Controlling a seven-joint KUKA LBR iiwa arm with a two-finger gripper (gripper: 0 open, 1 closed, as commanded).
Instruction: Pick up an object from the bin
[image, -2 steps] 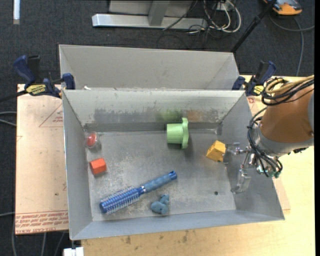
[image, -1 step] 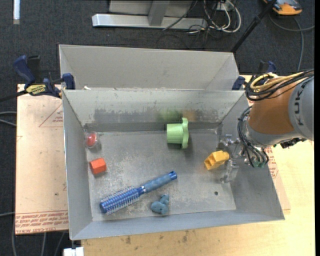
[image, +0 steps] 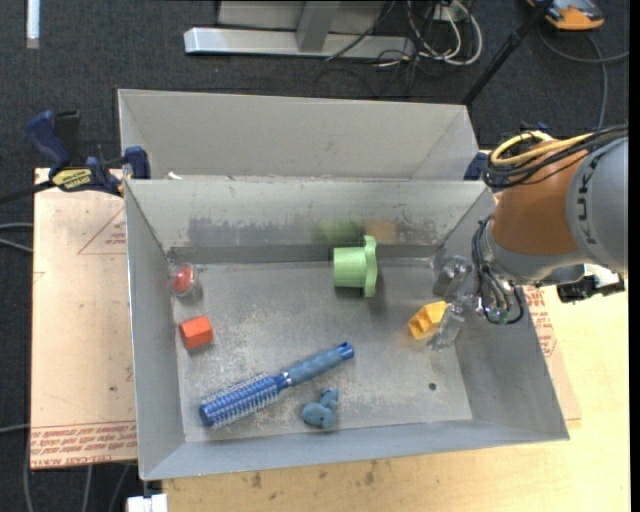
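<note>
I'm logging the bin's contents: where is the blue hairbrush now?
In the camera view the blue hairbrush lies slantwise on the bin floor, lower left, between the orange cube and a small blue lump.

The bin (image: 300, 140) is plain grey metal, its floor dulled with pale scuffs and speckles. At upper centre of the floor lies a light green spool (image: 355, 267). Right of centre is a small yellow piece (image: 427, 320), beside the silvery-grey gripper (image: 447, 330). The arm's cover (image: 535, 215) at the right edge is orange. At left sits an orange-red cube (image: 197, 332), above it a small red thing (image: 182, 280). At lower centre lie a bright blue brush (image: 275, 384) and a duller blue lump (image: 321, 410).
</note>
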